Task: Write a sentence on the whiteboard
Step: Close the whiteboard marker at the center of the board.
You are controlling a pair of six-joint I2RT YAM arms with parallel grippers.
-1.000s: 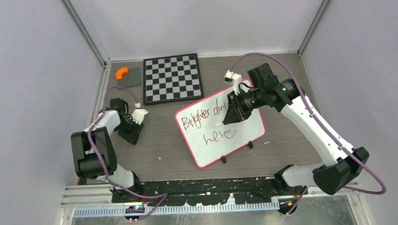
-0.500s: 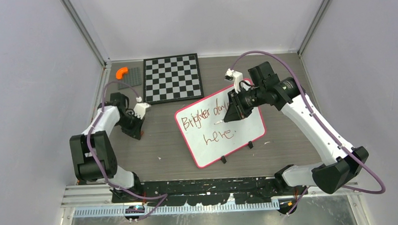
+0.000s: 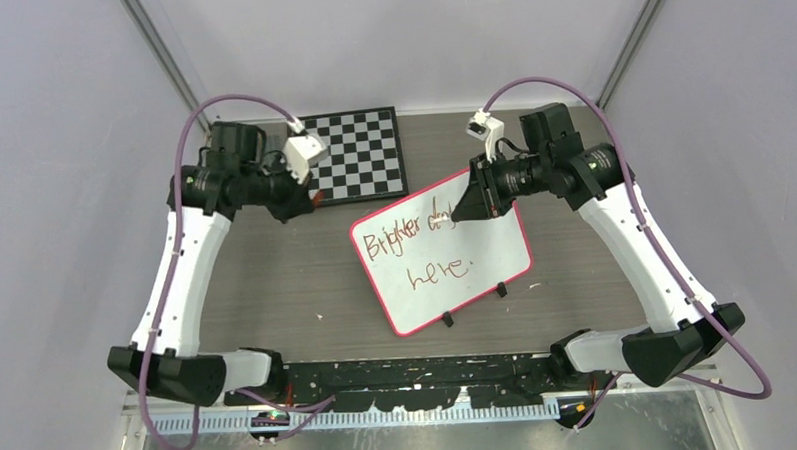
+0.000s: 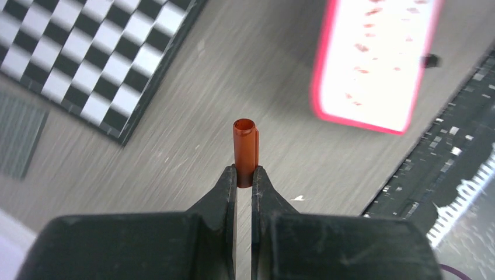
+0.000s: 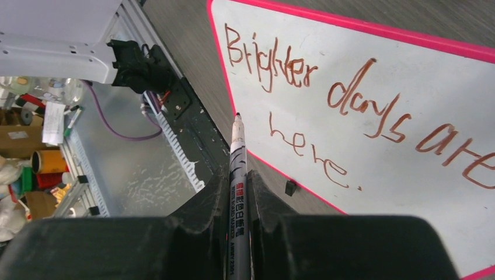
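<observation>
With the writing apparently done, we judge the step in hand to be capping the pen. The left gripper [image 4: 244, 174] is clenched on the base of a small orange-red cap [image 4: 245, 143], whose open mouth points away from the fingers. The right gripper [image 5: 237, 178] is clamped round the barrel of the marker [image 5: 237, 153], tip forward and seemingly lifted off the board. To do this well, we would bring the two arms together over bare table [image 3: 297, 289] between the boards, not above the fresh ink. We would put the cap's mouth and the nib on one axis before closing the gap, then push straight along that line. A skewed approach could smear the cap's rim or twist the thin cap out of its pinch. In the top view the left gripper hangs over the near corner of the checkered board [image 3: 347, 157] at the far left of the table, well apart from the marker, so there is ground to cover. The whiteboard [image 3: 496, 252] lies right of the table's middle, turned askew, its two black feet toward the near edge and its far corner under the right gripper. The sentence [image 5: 373, 114] runs in thin reddish-brown strokes over two lines, "Brighter days are" above "here.", uneven but legible.
</observation>
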